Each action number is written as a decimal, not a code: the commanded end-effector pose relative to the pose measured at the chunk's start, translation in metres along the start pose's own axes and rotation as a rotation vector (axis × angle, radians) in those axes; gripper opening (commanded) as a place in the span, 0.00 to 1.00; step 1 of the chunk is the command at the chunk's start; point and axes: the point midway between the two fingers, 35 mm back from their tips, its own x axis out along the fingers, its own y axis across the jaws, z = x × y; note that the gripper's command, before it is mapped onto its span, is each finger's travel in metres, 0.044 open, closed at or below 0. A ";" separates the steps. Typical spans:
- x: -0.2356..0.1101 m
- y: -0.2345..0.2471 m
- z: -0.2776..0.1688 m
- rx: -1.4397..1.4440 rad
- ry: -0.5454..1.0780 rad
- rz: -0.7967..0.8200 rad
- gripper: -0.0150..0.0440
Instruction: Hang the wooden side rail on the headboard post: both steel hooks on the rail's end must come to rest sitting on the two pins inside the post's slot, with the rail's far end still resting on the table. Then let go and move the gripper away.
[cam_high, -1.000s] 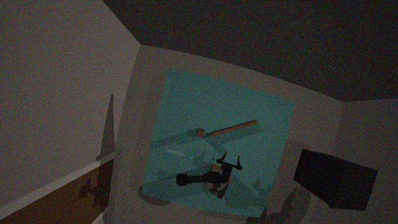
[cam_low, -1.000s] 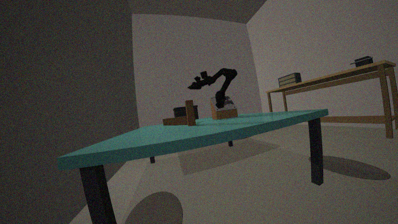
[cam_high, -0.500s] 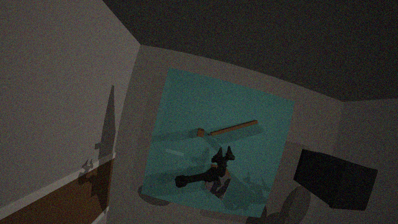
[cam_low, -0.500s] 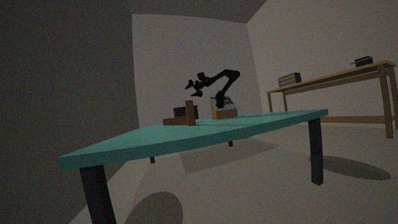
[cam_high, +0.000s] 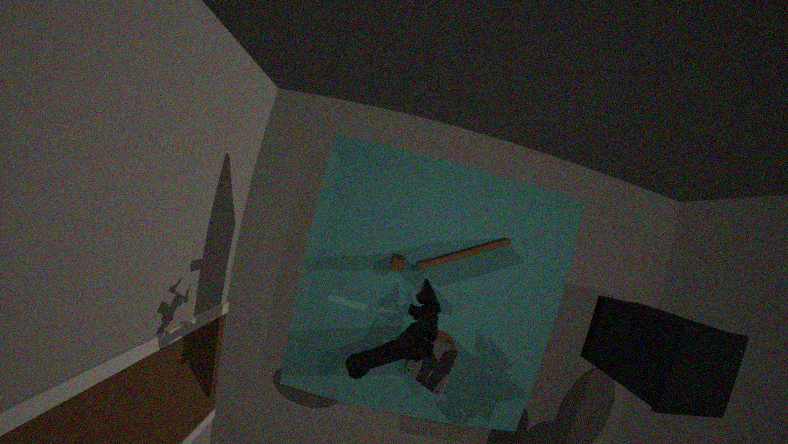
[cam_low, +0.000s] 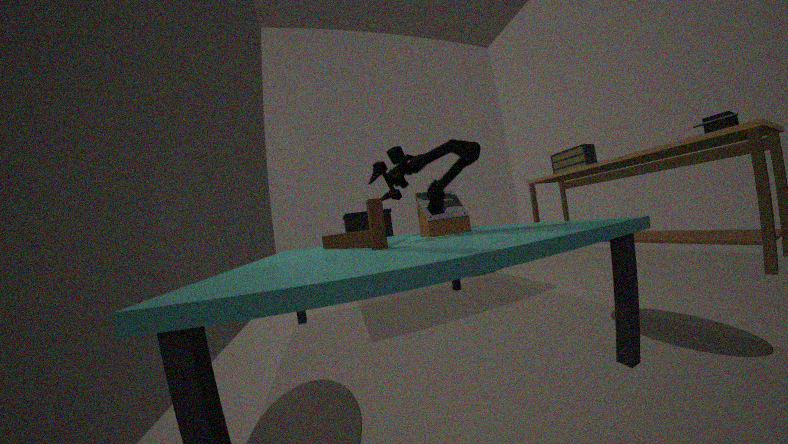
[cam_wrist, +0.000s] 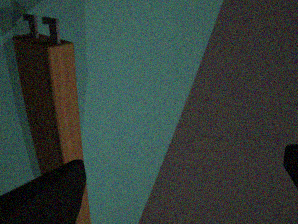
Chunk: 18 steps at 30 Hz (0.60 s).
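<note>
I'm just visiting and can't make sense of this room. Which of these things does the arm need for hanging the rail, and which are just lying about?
Needed for the job:
wooden side rail
headboard post
gripper, jaws open and empty
teal table

Just lying about:
wooden side bench
stacked boxes on it
dark box on it
black block on the floor

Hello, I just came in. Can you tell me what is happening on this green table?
A single robot arm is reaching out over the table toward a wooden side rail that lies flat there. The rail's hooked end points at the short headboard post, but in the top view there is a gap between them, so it is not hung. The gripper is above the table near that end, jaws wide open, holding nothing.
</note>
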 end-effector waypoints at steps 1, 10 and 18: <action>0.026 0.023 0.065 -0.895 -0.219 0.032 1.00; 0.031 0.037 0.101 -1.389 -0.365 -0.041 1.00; 0.032 0.039 0.105 -1.452 -0.381 -0.055 1.00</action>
